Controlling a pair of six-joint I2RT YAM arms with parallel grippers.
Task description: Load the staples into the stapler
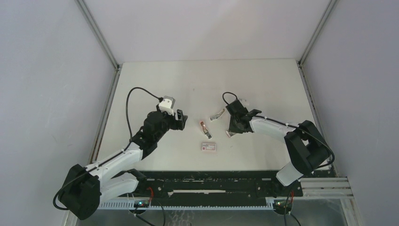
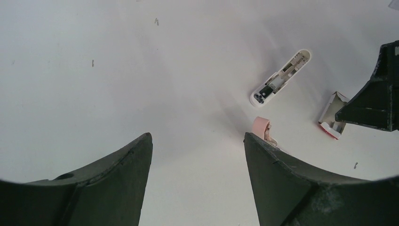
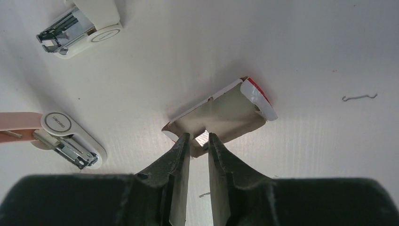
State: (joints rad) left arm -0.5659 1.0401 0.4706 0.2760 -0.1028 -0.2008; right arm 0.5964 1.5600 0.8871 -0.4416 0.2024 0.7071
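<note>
Right hand (image 3: pixel 198 139) around staples (image 3: pixel 203 138), mostly hidden.

Your white table (image 1: pixel 155 80) carries a small cluster near its middle: a white stapler (image 1: pixel 217 114) lying with its metal channel showing, a pink stapler (image 1: pixel 204 128) just beside it on the arms' side, and a closed box (image 1: pixel 208 147) with a red label nearest the arms. To the right of those you have an open box (image 3: pixel 226 115) lying flat, staples (image 3: pixel 202 138) glinting at its mouth. You'll also see a few stray wire bits (image 3: pixel 360 97) scattered on the bare surface.
</note>
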